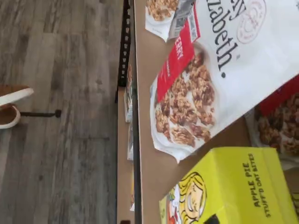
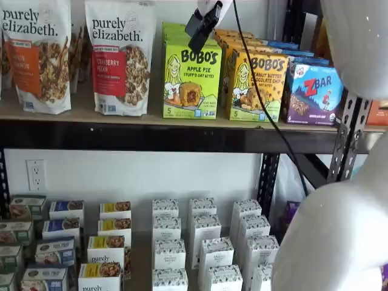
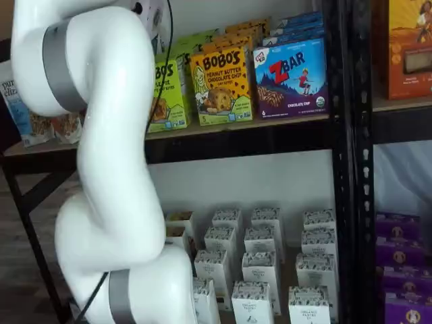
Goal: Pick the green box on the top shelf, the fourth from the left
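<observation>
So the green box (image 2: 191, 76) sits at the front edge of the top shelf (image 2: 151, 136), facing out like store stock, with more of the same lined up behind it, which is why only the front one is really reachable. It's squeezed between a granola bag (image 2: 120, 57) on one side and a yellow-orange peanut butter box (image 2: 256, 85) on the other, touching or nearly so, and a blue ZBar box (image 2: 314, 91) comes after that. The gripper (image 2: 203, 24) hangs down from the top of a shelf view, just in front of the green box's upper edge, cable trailing beside it. I only see the black fingers side-on as one dark lump, so I can't tell if they're open or closed, and nothing looks held yet. My guess is it's lining up from above because the sides are too crowded. The wrist view shows the box's lid (image 1: 233, 186) on the tan surface beside the bag. The lower level is rows of small white boxes (image 2: 203, 242), all unopened as far as I can see.
</observation>
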You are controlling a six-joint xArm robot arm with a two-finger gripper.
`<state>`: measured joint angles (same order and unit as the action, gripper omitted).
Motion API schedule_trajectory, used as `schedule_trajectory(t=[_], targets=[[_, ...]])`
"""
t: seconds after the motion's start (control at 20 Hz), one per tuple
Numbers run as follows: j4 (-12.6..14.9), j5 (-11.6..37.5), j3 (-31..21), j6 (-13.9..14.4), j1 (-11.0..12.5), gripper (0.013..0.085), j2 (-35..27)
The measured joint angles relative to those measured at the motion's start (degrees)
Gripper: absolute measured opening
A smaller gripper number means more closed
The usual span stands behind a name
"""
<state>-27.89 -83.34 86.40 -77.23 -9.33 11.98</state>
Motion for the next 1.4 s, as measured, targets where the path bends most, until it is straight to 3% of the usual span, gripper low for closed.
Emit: schedule_trajectory(t=[0.4, 0.8, 1.4], targets=[[0.85, 0.51, 1.6, -1.02, 0.71, 0.085, -2.34], [5.39, -2.01, 5.09, -1.42, 0.95, 0.085, -5.37], [8.83, -3.85, 7.86, -1.53, 0.78, 0.085, -7.91]])
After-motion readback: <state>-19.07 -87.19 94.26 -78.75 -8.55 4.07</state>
